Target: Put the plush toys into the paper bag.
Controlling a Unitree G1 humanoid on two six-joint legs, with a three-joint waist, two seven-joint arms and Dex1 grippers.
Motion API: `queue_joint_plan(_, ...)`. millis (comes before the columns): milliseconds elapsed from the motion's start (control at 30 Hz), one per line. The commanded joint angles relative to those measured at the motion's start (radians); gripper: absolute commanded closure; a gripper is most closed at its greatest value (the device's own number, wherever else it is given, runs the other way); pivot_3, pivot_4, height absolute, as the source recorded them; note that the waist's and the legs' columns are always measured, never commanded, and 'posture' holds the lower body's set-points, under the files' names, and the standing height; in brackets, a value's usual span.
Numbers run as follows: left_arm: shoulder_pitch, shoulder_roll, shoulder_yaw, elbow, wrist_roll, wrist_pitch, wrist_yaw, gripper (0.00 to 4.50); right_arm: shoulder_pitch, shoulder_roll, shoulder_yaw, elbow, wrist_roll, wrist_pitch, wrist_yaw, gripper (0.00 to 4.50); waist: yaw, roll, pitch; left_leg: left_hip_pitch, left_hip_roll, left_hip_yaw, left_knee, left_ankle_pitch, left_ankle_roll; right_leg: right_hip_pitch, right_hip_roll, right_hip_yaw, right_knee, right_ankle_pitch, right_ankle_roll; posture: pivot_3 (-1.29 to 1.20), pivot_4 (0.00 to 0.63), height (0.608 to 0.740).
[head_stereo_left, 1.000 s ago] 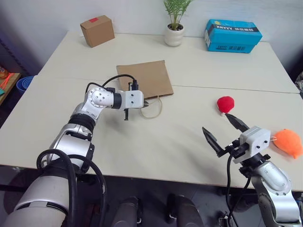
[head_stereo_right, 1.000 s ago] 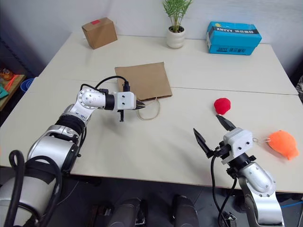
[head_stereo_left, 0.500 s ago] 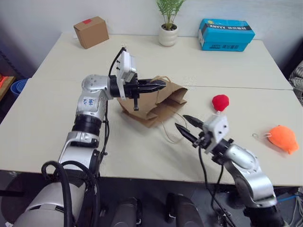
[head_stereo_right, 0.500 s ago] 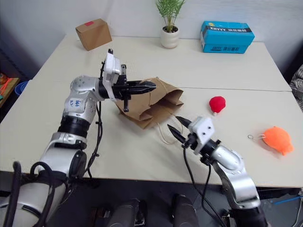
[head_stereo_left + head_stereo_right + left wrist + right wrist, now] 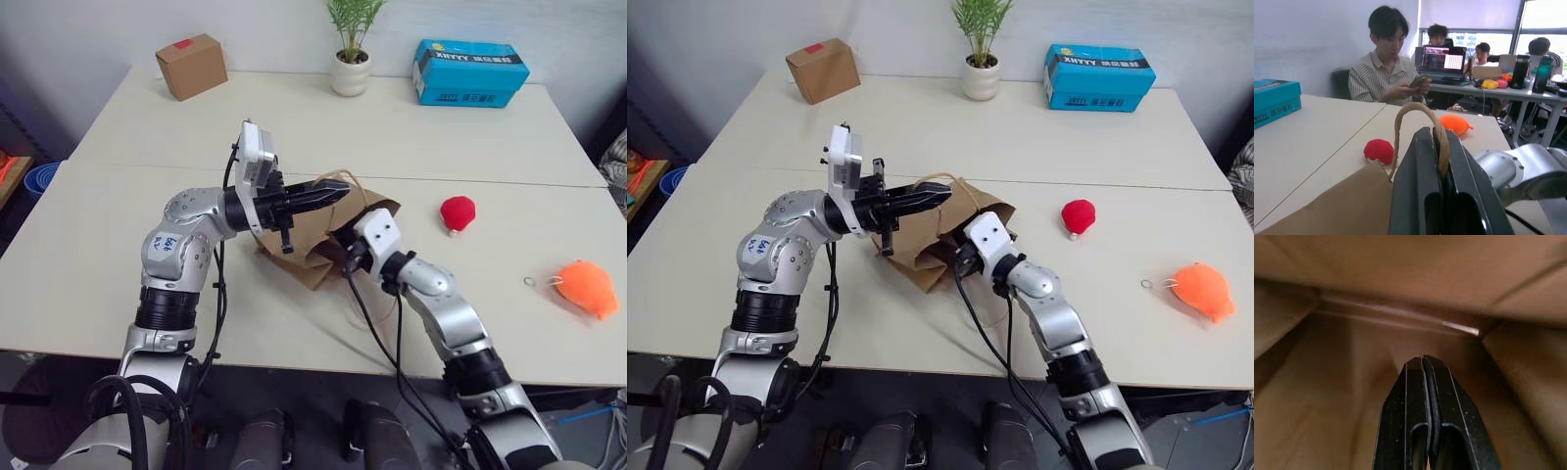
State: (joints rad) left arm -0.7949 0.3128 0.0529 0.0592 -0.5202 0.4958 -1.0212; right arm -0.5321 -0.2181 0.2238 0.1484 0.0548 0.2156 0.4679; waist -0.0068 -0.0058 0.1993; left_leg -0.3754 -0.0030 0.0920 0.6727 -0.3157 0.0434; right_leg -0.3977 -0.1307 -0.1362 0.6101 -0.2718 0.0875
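Paper bag [image 5: 318, 235] is up off the table at centre, hoisted by one cord handle [image 5: 1418, 128] clamped in the left gripper [image 5: 338, 194], mouth facing the robot's right. Right gripper [image 5: 1423, 363], fingers pressed together and empty, is poked inside that mouth. Orange toy [image 5: 590, 287] and red toy [image 5: 457, 212] lie well off to the right, nearer the right arm.

Head stereo pair overlooks table [image 5: 118, 245]; right wrist camera inside bag [image 5: 1352, 264].
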Motion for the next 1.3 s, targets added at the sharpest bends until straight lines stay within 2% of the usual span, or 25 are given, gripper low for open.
queue_joint_plan(33,-0.035,0.005,0.050,-0.034,-0.071,0.019,0.019,4.50,-0.018,0.025,0.012,0.041,-0.019,-0.026,0.001,4.46,0.000,0.000,0.000,0.000,0.000,0.000,0.000,0.000,0.000,0.000,0.000,0.000,0.000,0.000,0.000,0.00,0.150,0.740)
queue_joint_plan(233,-0.116,0.029,0.160,0.023,-0.220,0.097,0.020,4.50,0.018,0.037,0.015,0.057,-0.016,0.001,0.041,4.46,0.003,0.000,0.000,0.000,0.000,0.000,0.000,0.000,0.000,0.000,0.000,0.000,0.000,0.000,0.000,0.00,0.150,0.740)
queue_joint_plan(400,-0.207,0.072,0.218,0.105,-0.320,0.184,-0.016,4.50,0.043,0.023,0.029,0.022,-0.023,0.098,0.074,4.46,0.000,0.000,0.000,0.000,0.000,0.000,0.000,0.000,-0.001,0.000,0.000,0.000,0.000,0.000,0.000,0.00,0.150,0.740)
queue_joint_plan(500,-0.228,0.093,0.201,0.133,-0.320,0.196,-0.047,4.50,0.049,0.023,0.026,-0.006,-0.017,0.145,0.083,4.46,-0.001,0.000,0.000,0.001,0.000,0.000,0.000,0.000,-0.001,0.000,0.001,0.000,0.000,0.000,0.000,0.00,0.150,0.740)
queue_joint_plan(667,-0.180,0.083,0.132,0.111,-0.260,0.152,-0.061,4.50,0.064,0.040,-0.012,-0.082,0.041,0.141,0.113,4.46,0.000,0.000,0.000,0.001,0.000,0.000,-0.001,0.000,-0.001,0.000,0.001,0.001,0.000,0.000,0.000,0.00,0.150,0.740)
queue_joint_plan(767,-0.128,0.060,0.093,0.088,-0.223,0.113,-0.043,4.50,0.094,0.026,-0.057,-0.199,0.105,0.172,0.125,3.94,0.001,0.000,0.000,0.001,0.000,0.000,-0.001,0.000,-0.001,0.000,0.001,0.001,-0.001,0.000,0.000,0.00,0.150,0.740)
queue_joint_plan(967,-0.090,0.028,0.078,0.066,-0.211,0.090,-0.014,4.50,0.240,-0.092,-0.145,-0.503,0.264,0.211,0.233,1.87,0.008,0.000,0.000,0.000,0.000,0.000,-0.002,-0.001,-0.001,0.000,0.001,0.001,-0.002,0.000,0.000,0.00,0.150,0.740)
queue_joint_plan(1133,-0.080,0.049,0.025,0.078,-0.145,0.048,-0.042,4.50,0.457,-0.177,-0.352,-0.742,0.436,0.244,0.230,0.04,0.015,0.000,0.000,0.001,-0.001,0.001,-0.005,-0.001,-0.001,0.000,0.001,0.001,-0.004,0.000,0.000,0.00,0.150,0.740)
queue_joint_plan(1300,-0.095,0.046,0.019,0.109,-0.129,0.022,-0.048,4.50,0.745,-0.222,-0.669,-0.852,0.455,0.151,0.202,0.02,0.030,0.000,0.000,0.001,0.000,0.001,-0.006,-0.001,-0.001,0.000,0.001,0.001,-0.004,0.000,0.000,0.00,0.150,0.740)
